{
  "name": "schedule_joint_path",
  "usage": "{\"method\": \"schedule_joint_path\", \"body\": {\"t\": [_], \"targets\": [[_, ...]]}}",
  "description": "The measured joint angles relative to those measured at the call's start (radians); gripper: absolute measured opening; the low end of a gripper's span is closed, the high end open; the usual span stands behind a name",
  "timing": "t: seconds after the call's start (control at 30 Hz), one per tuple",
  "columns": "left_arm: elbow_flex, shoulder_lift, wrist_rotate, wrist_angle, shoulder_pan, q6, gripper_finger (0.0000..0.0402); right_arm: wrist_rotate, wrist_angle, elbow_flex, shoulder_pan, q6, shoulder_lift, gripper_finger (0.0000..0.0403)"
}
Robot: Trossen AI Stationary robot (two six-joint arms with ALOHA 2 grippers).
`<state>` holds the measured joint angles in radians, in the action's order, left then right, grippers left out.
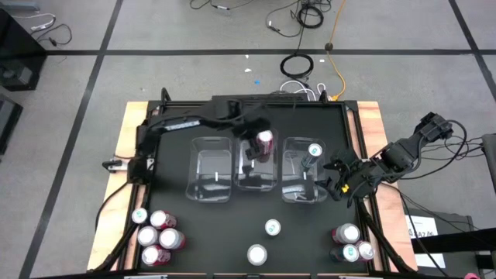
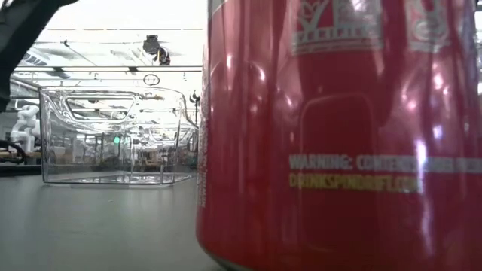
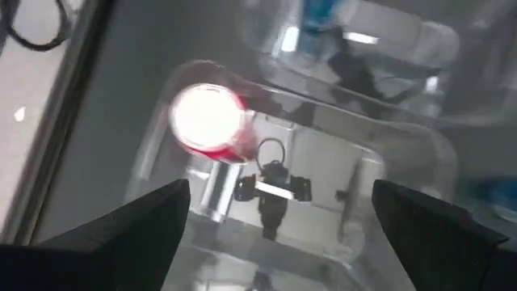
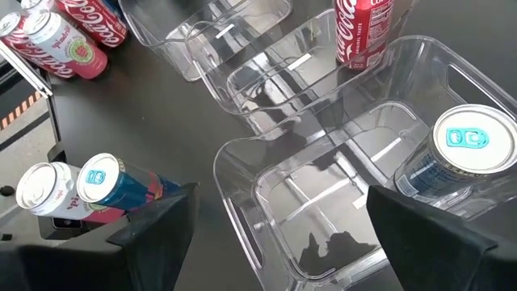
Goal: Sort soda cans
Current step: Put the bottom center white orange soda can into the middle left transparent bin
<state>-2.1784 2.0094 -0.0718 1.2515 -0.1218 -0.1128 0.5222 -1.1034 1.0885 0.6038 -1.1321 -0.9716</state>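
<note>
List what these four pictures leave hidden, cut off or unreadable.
- Low view: a red can right at the lens fills the right side, hiding the table behind it; its top is cut off.
- Left wrist view: glare whites out the top of the can in the middle bin; the bin beyond is blurred.
- High view: can labels are too small to read, e.g. the left group.
- Right wrist view: the cans at the upper corner are cut off.

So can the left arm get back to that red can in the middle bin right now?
Probably yes. The left gripper hangs open directly above the red can standing in the middle bin, and nothing shows between them.
</note>
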Motion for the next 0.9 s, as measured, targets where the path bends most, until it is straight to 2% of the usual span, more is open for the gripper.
{"method": "schedule_joint_path", "body": {"t": [0.33, 0.57, 0.67, 0.9], "targets": [[0.0, -0.079, -0.011, 0.044, 0.219, -0.293, 0.0396, -0.001, 0.0, 0.0, 0.0, 0.054, -0.021, 0.035], [0.001, -0.079, -0.135, 0.049, 0.359, -0.485, 0.0396, -0.003, 0.0, 0.0, 0.0, 0.081, -0.031, 0.035], [0.001, -0.079, -0.155, 0.048, 0.415, -0.558, 0.0396, -0.004, 0.0, 0.0, 0.0, 0.076, -0.031, 0.035], [0.001, -0.079, -0.218, 0.031, 0.515, -0.636, 0.0396, -0.021, 0.0, 0.0, 0.0, 0.1, -0.031, 0.035]]}}
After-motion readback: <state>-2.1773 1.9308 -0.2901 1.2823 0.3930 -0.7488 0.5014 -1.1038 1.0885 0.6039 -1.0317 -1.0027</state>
